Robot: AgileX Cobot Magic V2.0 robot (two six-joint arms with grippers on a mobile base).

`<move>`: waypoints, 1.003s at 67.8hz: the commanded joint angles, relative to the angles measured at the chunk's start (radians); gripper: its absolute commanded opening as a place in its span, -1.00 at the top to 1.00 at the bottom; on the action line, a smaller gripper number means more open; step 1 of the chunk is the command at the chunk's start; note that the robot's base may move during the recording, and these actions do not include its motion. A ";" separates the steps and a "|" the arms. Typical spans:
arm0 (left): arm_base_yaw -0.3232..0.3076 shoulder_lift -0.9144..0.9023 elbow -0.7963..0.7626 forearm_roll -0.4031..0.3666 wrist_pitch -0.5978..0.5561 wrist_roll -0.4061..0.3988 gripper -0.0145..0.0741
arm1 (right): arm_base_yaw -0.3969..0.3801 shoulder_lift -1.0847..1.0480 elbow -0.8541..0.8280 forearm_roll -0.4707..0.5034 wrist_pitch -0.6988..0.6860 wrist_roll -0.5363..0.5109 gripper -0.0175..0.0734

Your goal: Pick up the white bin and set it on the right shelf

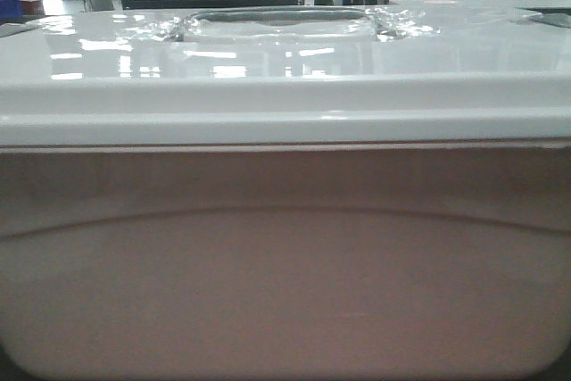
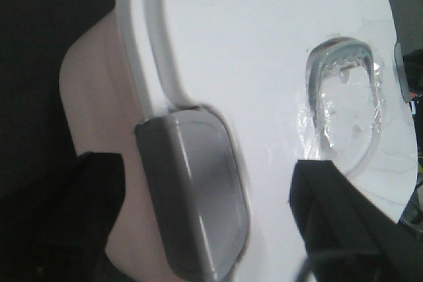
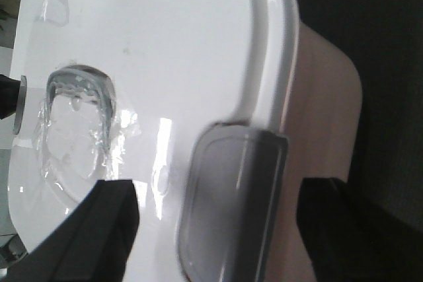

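- The white bin (image 1: 285,265) filled your front view, lid on, close against the camera.
- Your left gripper (image 2: 208,166) held its jaws open, 1 finger either side of a grey latch (image 2: 195,203) on the bin's rim.
- Your right gripper (image 3: 215,189) straddled the other grey latch (image 3: 231,209), jaws likewise open.

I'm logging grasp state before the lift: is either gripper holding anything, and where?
Cannot be told. The left gripper and right gripper each straddle a gray latch on the rim of the white bin; finger contact is not visible.
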 commanded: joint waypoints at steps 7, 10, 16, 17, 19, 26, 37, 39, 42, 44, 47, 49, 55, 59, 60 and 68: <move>-0.006 -0.027 0.007 -0.103 0.021 0.005 -0.27 | 0.001 0.009 -0.019 0.093 0.095 -0.047 -0.68; -0.006 -0.027 0.023 -0.123 0.019 0.005 -0.27 | 0.001 0.010 -0.019 0.100 0.101 -0.050 -0.68; -0.006 -0.027 0.048 -0.150 0.014 0.019 -0.27 | 0.001 0.010 -0.019 0.100 0.102 -0.052 -0.68; -0.006 -0.027 0.052 -0.152 0.014 0.019 -0.27 | 0.001 0.010 -0.019 0.100 0.102 -0.052 -0.68; -0.006 -0.027 0.056 -0.161 0.011 0.024 -0.27 | 0.001 0.011 -0.019 0.100 0.102 -0.052 -0.68; -0.006 -0.027 0.059 -0.162 -0.007 0.026 -0.27 | 0.001 0.017 -0.019 0.097 0.101 -0.052 -0.68; -0.006 -0.020 0.059 -0.160 -0.027 0.026 -0.27 | 0.029 0.024 -0.017 0.096 0.098 -0.060 -0.68; -0.006 -0.017 0.059 -0.160 -0.025 0.028 -0.27 | 0.036 0.024 -0.017 0.096 0.098 -0.064 -0.68; -0.010 -0.013 0.059 -0.160 -0.023 0.033 -0.27 | 0.045 0.024 -0.017 0.096 0.093 -0.065 -0.68; -0.012 -0.009 0.059 -0.160 -0.023 0.041 -0.27 | 0.049 0.024 -0.017 0.096 0.087 -0.066 -0.68; -0.020 -0.002 0.059 -0.162 -0.023 0.046 -0.27 | 0.050 0.024 -0.017 0.096 0.079 -0.066 -0.68; -0.024 0.001 0.059 -0.162 -0.023 0.046 -0.27 | 0.050 0.025 -0.017 0.096 0.076 -0.066 -0.68; -0.036 0.010 0.059 -0.163 -0.027 0.048 -0.27 | 0.050 0.025 -0.016 0.095 0.079 -0.066 -0.68; -0.046 0.017 0.059 -0.166 -0.036 0.048 -0.27 | 0.050 0.025 -0.010 0.097 0.082 -0.066 -0.68; -0.049 0.018 0.059 -0.166 -0.039 0.048 -0.27 | 0.050 0.025 -0.008 0.097 0.080 -0.066 -0.68; -0.068 0.021 0.059 -0.166 -0.043 0.050 -0.27 | 0.050 0.025 0.016 0.097 0.069 -0.066 -0.68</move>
